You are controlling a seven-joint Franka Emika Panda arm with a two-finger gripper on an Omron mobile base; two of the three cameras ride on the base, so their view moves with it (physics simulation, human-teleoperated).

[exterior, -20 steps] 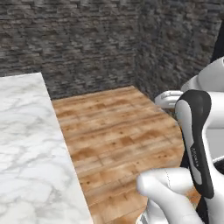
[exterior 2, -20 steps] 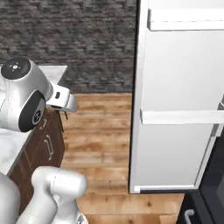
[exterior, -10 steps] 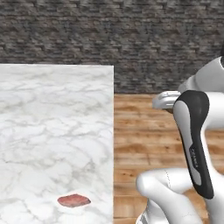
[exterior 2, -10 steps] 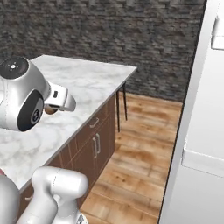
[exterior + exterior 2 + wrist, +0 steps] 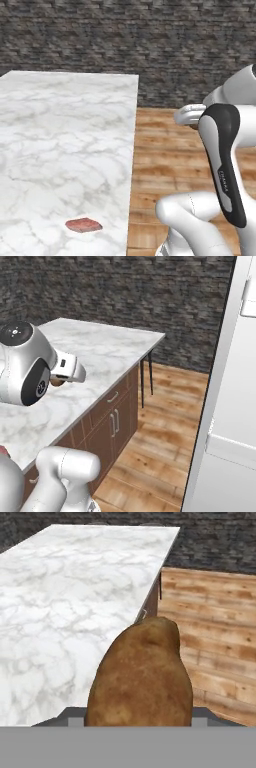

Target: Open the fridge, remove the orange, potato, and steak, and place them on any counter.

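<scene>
The gripper (image 5: 138, 719) clamps the potato (image 5: 140, 677), carried off the counter's (image 5: 60, 135) right edge over the wooden floor (image 5: 215, 637), seemingly for setting down. The steak (image 5: 83, 225) lies near that edge, close by.

Colours and patterns, kitchen scene, potato in gripper.
Potato (image 5: 140, 674): dull mottled brown, finely speckled, slightly lighter on top. Desk (image 5: 60, 130): white marble with soft grey veining; its cabinet fronts (image 5: 107, 428) dark brown with pale grey handles. Steak (image 5: 83, 225): pinkish-red slab, darker along its edge. Floor (image 5: 165, 160): warm orange-brown wood planks with visible grain and uneven light and dark boards. Back wall (image 5: 130, 40): dark grey stone in rough, irregular horizontal courses. Fridge (image 5: 225, 421): what shows of it is light grey, plain, no pattern. Gripper (image 5: 61, 378): white housing.
</scene>
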